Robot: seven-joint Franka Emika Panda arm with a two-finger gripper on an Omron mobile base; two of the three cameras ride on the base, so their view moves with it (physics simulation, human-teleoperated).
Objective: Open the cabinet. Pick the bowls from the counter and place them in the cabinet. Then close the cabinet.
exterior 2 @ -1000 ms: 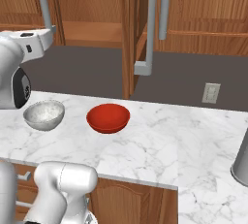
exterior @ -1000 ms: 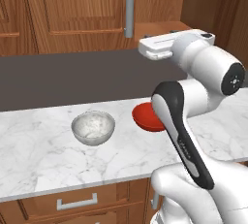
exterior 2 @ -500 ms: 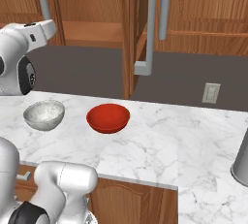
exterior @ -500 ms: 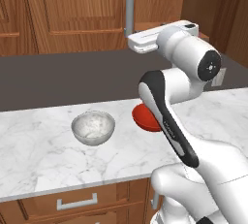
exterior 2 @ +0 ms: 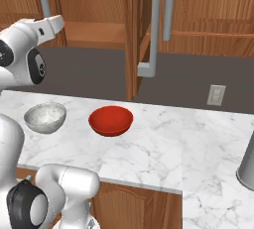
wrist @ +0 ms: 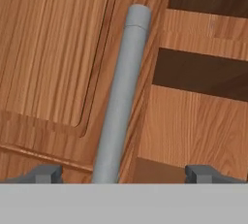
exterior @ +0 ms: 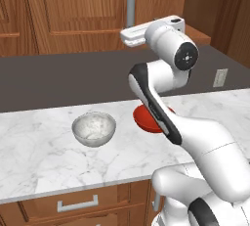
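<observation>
The gripper [wrist: 123,172] is spread wide and holds nothing. The cabinet [wrist: 58,53] door's grey handle [wrist: 121,92] rises between the fingers [wrist: 46,173], nearer the left-hand one. Both bowls [exterior 2: 111,120] sit on the counter [exterior 2: 163,148] below.

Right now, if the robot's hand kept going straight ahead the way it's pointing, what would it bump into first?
Probably the cabinet: the open hand faces its door, with the long grey handle running up between the fingertips. How near it is, I can't tell.
</observation>
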